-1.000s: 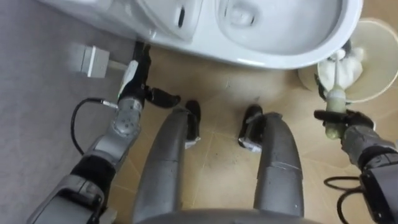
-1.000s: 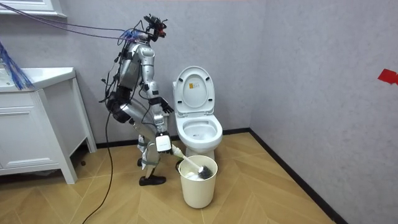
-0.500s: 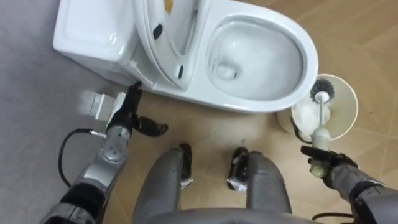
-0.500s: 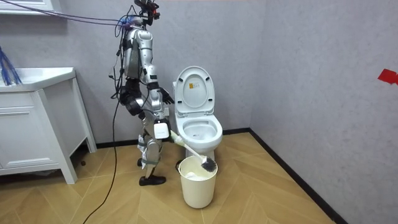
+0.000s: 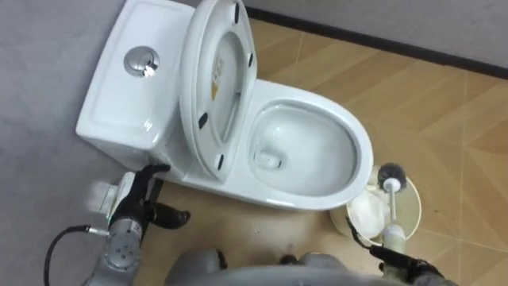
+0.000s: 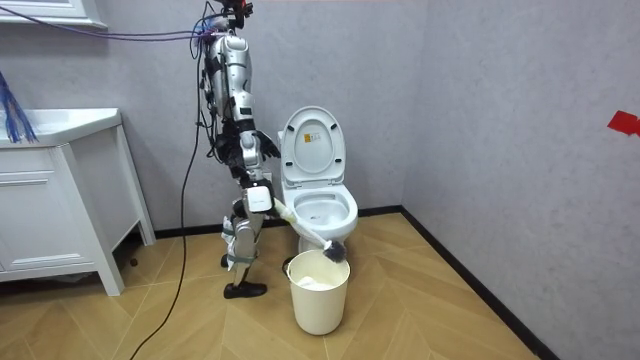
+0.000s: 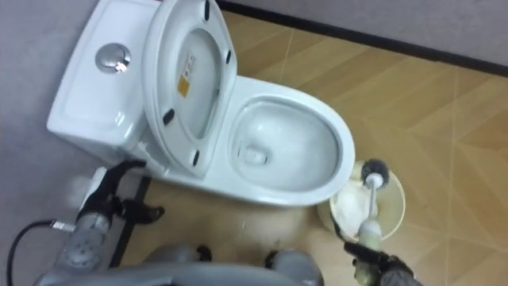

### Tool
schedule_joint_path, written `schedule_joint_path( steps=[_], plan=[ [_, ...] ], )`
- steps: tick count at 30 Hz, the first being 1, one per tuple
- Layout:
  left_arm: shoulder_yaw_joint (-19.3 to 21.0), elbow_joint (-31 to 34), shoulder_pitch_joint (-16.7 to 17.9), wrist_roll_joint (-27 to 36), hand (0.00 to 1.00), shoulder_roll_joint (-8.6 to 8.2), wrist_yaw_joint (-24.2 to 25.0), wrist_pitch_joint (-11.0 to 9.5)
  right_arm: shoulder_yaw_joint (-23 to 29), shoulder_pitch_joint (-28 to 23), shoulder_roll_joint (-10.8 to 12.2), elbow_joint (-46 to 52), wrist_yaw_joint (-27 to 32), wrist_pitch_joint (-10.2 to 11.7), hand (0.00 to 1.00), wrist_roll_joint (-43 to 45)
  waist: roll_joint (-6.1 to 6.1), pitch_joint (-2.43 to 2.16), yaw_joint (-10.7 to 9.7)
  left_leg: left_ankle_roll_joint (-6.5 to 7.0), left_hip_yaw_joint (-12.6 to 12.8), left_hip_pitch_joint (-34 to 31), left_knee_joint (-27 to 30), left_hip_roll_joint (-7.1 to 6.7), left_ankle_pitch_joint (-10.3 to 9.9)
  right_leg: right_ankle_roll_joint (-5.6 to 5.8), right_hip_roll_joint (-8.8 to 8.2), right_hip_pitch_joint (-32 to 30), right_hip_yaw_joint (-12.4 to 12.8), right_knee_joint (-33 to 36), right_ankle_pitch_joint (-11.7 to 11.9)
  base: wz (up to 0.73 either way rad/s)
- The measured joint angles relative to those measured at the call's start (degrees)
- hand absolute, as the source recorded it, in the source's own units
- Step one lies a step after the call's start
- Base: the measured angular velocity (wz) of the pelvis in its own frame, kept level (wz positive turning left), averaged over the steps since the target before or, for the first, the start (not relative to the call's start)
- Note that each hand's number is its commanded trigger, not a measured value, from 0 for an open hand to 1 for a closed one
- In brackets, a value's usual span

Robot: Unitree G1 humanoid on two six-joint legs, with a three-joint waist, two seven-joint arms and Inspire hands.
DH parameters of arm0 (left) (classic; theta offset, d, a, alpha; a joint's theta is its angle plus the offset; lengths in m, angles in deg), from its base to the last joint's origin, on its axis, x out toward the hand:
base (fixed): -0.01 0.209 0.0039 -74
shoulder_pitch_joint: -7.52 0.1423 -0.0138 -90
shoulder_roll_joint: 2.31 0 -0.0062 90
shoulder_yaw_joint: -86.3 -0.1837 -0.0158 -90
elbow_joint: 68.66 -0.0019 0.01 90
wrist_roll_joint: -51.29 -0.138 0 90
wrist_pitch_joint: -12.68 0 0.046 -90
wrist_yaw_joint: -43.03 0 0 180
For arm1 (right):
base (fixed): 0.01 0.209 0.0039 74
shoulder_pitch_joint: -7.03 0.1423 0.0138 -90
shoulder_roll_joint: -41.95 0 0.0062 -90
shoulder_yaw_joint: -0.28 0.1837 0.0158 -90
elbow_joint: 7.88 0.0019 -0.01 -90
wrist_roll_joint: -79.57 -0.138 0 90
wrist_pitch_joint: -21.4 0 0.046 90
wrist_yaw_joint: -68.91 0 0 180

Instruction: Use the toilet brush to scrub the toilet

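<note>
White toilet brush (image 5: 394, 233) sits lower right of frame, its dark head just over the cream bucket (image 6: 320, 305) beside the toilet bowl (image 5: 305, 159). Right hand (image 5: 409, 266) curled round its handle at the bottom edge. Left hand (image 5: 145, 202) lower left, fingers relaxed, empty.

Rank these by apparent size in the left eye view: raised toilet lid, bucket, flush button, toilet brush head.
1. raised toilet lid
2. bucket, partly hidden by the brush
3. flush button and toilet brush head look about alike, so they are not ranked.
</note>
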Motion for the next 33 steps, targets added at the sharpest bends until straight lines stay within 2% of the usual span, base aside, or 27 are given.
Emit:
schedule_joint_path(
  steps=[2, 4, 6, 7, 8, 9, 12, 16, 18, 19, 20, 21, 22, 23, 24, 27, 30, 33],
  plan=[
    [0.12, 1.05, 0.87, -0.73, 0.00, 0.00, 0.00, 0.06, 0.04, -0.14, 0.27, 0.00, -0.17, 0.02, 1.00, 1.34, -0.07, 0.05, 0.11, -0.18, -0.05, 1.14, -0.82, 0.00, 0.11, 0.02, 0.16, 1.19, -0.15, -0.92, 0.07, 0.05],
    [0.46, 4.17, 2.29, -1.96, 0.00, 0.05, 0.00, 1.09, 0.05, 0.14, 0.34, 0.03, -0.59, 0.04, 1.00, 2.90, -0.09, 0.07, 0.16, -0.30, -0.34, 1.64, -1.20, 0.04, 0.18, -0.02, 0.45, 1.93, 0.10, -1.90, 0.53, 0.02],
    [1.45, 6.81, 3.28, -3.76, 0.00, 0.11, 0.00, 1.31, 0.89, 0.19, 0.31, -0.22, -0.58, 0.59, 1.00, 4.63, -0.04, 0.29, 0.80, -0.36, -0.36, 2.75, -2.18, 0.09, 0.21, 0.04, 0.78, 3.17, 0.50, -3.28, 1.06, 0.00],
    [1.76, 7.72, 3.56, -4.42, 0.00, 0.12, 0.00, 1.32, 1.26, 0.06, 0.31, -0.32, -0.61, 0.61, 1.00, 4.85, -0.02, 0.55, 0.95, -0.36, -0.36, 3.09, -2.21, 0.10, 0.21, 0.07, 0.83, 3.61, 0.52, -3.57, 1.19, 0.00],
    [2.45, 9.94, 4.40, -5.80, 0.00, 0.12, 0.00, 1.32, 1.69, -0.07, 0.31, -0.37, -0.62, 0.73, 1.00, 5.52, -0.05, 0.60, 1.05, -0.36, -0.35, 3.29, -2.31, 0.10, 0.21, 0.18, 0.92, 4.08, 0.64, -4.12, 1.43, 0.00],
    [3.13, 12.22, 5.10, -6.90, 0.00, 0.15, -0.01, 1.32, 1.74, -0.07, 0.29, -0.67, -0.56, 1.14, 1.00, 5.99, -0.05, 1.02, 1.24, -0.35, -0.34, 3.95, -2.63, 0.08, 0.22, 0.24, 0.98, 4.69, 0.92, -4.41, 1.56, 0.00],
    [4.80, 16.56, 6.72, -8.05, 0.00, 0.16, -0.56, 1.36, 1.71, -0.12, 0.37, -1.95, -0.55, 1.85, 1.00, 6.83, -0.09, 1.09, 1.21, -0.35, -0.52, 4.43, -2.84, 0.02, 0.22, 0.27, 0.96, 5.35, 0.79, -4.41, 1.58, 0.04],
    [5.07, 21.52, 8.37, -10.46, 0.00, 0.64, -1.92, 1.49, 1.72, -0.08, 0.35, -2.16, 0.31, 1.86, 1.00, 8.97, -0.28, 1.14, 1.42, -0.43, -1.34, 4.30, -2.79, -0.04, 0.28, 0.22, 1.01, 5.44, 0.21, -4.39, 1.62, 0.09],
    [5.16, 26.47, 8.95, -12.71, 0.00, 0.97, -3.46, 1.47, 1.98, -0.09, 0.16, -2.27, 1.17, 2.14, 1.00, 10.60, -0.28, 1.13, 2.28, -0.51, -1.76, 3.94, -2.67, -0.03, 0.44, 0.09, 1.14, 5.48, -0.03, -4.71, 1.92, 0.10],
    [5.17, 28.17, 8.93, -12.87, 0.00, 0.98, -4.33, 1.18, 2.07, -0.10, 0.17, -2.34, 1.38, 2.32, 1.00, 11.16, -0.28, 1.11, 2.28, -0.53, -2.01, 3.77, -2.59, -0.03, 0.47, 0.04, 1.17, 5.60, -0.35, -4.96, 2.06, 0.15],
    [5.06, 32.57, 8.49, -12.99, 0.00, 0.96, -5.91, -0.39, 2.23, -0.05, 0.24, -2.58, 1.57, 2.82, 1.00, 12.32, -0.36, 1.03, 2.23, -0.60, -2.46, 3.52, -2.46, -0.04, 0.52, 0.01, 1.29, 5.72, -0.55, -5.23, 2.23, 0.16],
    [4.73, 35.88, 6.80, -13.63, 0.00, 1.05, -7.51, -3.34, 2.41, -0.08, 0.24, -2.78, 1.67, 3.31, 1.00, 13.66, -0.31, 0.91, 2.18, -0.65, -2.76, 3.55, -2.54, -0.07, 0.62, -0.02, 1.32, 5.87, -0.66, -5.23, 2.29, 0.12],
    [4.54, 36.64, 5.73, -14.07, 0.00, 1.06, -8.15, -5.15, 2.64, -0.14, 0.22, -2.82, 1.74, 3.47, 1.00, 13.95, -0.22, 0.73, 2.22, -0.67, -2.75, 3.67, -2.75, -0.08, 0.70, -0.02, 1.31, 6.08, -0.65, -5.23, 2.29, 0.00],
    [4.05, 36.88, 4.00, -14.67, 0.00, 1.01, -9.39, -7.98, 2.89, -0.16, 0.23, -2.81, 1.91, 3.67, 1.00, 14.69, 0.17, 0.25, 2.18, -0.66, -2.68, 4.08, -2.91, -0.10, 0.77, -0.01, 1.31, 6.53, -0.61, -5.25, 2.30, -0.07],
    [3.45, 36.87, 2.46, -15.07, 0.00, 0.91, -9.91, -9.24, 3.16, -0.18, 0.24, -2.76, 1.98, 3.75, 1.00, 15.42, 0.08, -0.11, 1.74, -0.66, -2.61, 4.38, -2.95, -0.09, 0.78, -0.01, 1.31, 6.64, -0.49, -5.26, 2.30, -0.10],
    [1.70, 36.70, 1.93, -16.68, 0.00, 0.88, -9.92, -9.78, 4.02, -0.36, 0.34, -2.73, 1.98, 3.78, 1.00, 15.96, 0.53, -0.32, 0.52, -0.67, -2.35, 5.68, -3.22, -0.10, 0.79, -0.01, 1.31, 7.58, -0.45, -5.64, 2.30, -0.08],
    [-0.29, 35.17, 2.85, -16.85, 0.00, 0.88, -9.53, -9.43, 3.98, -0.37, 0.34, -2.71, 2.17, 3.75, 1.00, 16.08, 0.39, -0.27, 0.60, -0.67, -2.22, 6.01, -3.48, -0.08, 0.79, -0.01, 1.34, 7.75, -0.40, -6.06, 2.30, -0.02],
    [-0.65, 35.12, 3.15, -16.81, 0.00, 1.06, -9.08, -9.41, 3.94, -0.12, 0.34, -2.71, 2.69, 3.65, 1.00, 17.52, -0.21, -0.46, 1.06, -0.68, -2.23, 6.09, -3.75, -0.09, 0.80, -0.01, 1.33, 7.64, -0.31, -6.04, 2.30, 0.00]
  ],
)
